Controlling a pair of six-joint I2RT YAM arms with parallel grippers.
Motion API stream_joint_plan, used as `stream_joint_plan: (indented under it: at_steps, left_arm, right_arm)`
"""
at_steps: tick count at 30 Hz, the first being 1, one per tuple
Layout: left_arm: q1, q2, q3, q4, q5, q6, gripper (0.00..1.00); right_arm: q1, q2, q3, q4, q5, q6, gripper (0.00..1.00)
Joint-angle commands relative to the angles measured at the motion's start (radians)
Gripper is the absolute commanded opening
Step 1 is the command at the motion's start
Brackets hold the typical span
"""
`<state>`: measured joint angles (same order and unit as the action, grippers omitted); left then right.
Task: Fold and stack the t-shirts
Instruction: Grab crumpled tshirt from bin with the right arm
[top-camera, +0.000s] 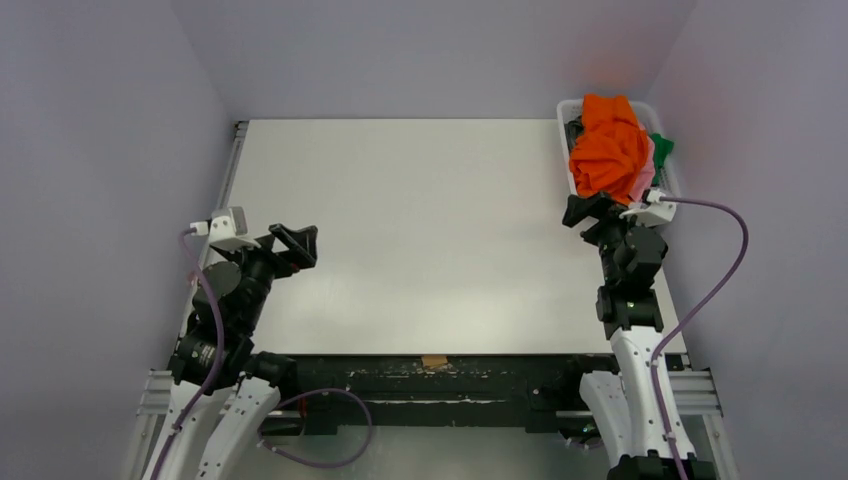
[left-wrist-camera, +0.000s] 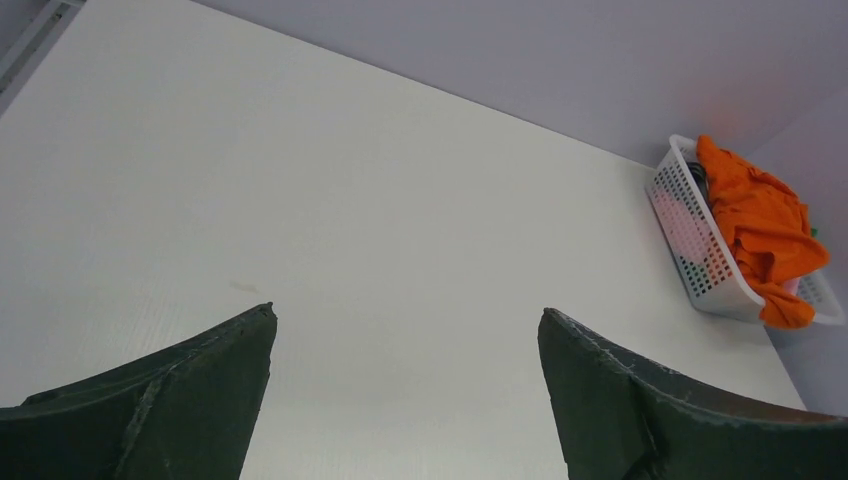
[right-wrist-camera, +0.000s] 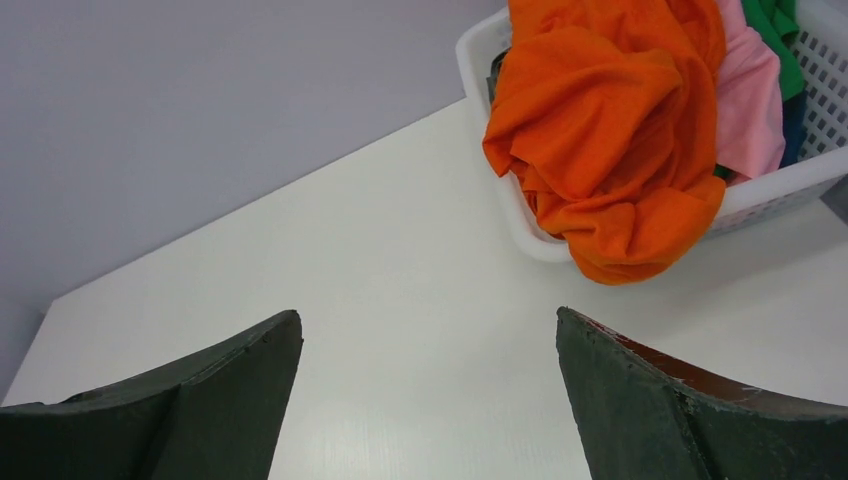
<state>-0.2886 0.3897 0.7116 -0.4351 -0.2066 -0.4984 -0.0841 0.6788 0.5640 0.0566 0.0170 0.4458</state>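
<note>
A bright orange t-shirt (top-camera: 607, 150) lies heaped in the white slotted basket (top-camera: 566, 112) at the table's far right and hangs over its near rim; it shows in the right wrist view (right-wrist-camera: 610, 130) and the left wrist view (left-wrist-camera: 765, 230). A pink shirt (right-wrist-camera: 750, 110) and a green shirt (right-wrist-camera: 778, 30) lie under it. A dark grey shirt can be made out. My right gripper (top-camera: 590, 210) is open and empty, just in front of the basket (right-wrist-camera: 770, 190). My left gripper (top-camera: 298, 245) is open and empty over the table's left side.
The white table (top-camera: 420, 230) fills the middle of the top view. Lilac walls close in on the left, back and right. A black rail with a small tan tag (top-camera: 433, 361) runs along the near edge between the arm bases.
</note>
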Motion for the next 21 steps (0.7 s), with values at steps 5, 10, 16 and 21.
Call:
stream_joint_plan:
  at_steps: [5, 10, 16, 21]
  left_arm:
    - [0.001, -0.046, -0.044, 0.047, 0.048, -0.082, 1.00]
    - [0.000, -0.036, -0.005, -0.011, 0.058, -0.028, 1.00]
    - [0.001, -0.078, -0.002, -0.041, 0.075, -0.048, 1.00]
    - [0.001, -0.207, -0.104, 0.052, 0.079, -0.073, 1.00]
  right_arm:
    - [0.000, 0.169, 0.134, -0.105, 0.113, 0.084, 0.99]
    - [-0.015, 0.457, 0.398, -0.241, 0.134, 0.074, 0.99]
    - [-0.056, 0.778, 0.630, -0.251, 0.209, 0.058, 0.99]
    - [-0.058, 1.063, 0.876, -0.378, 0.342, 0.028, 0.97]
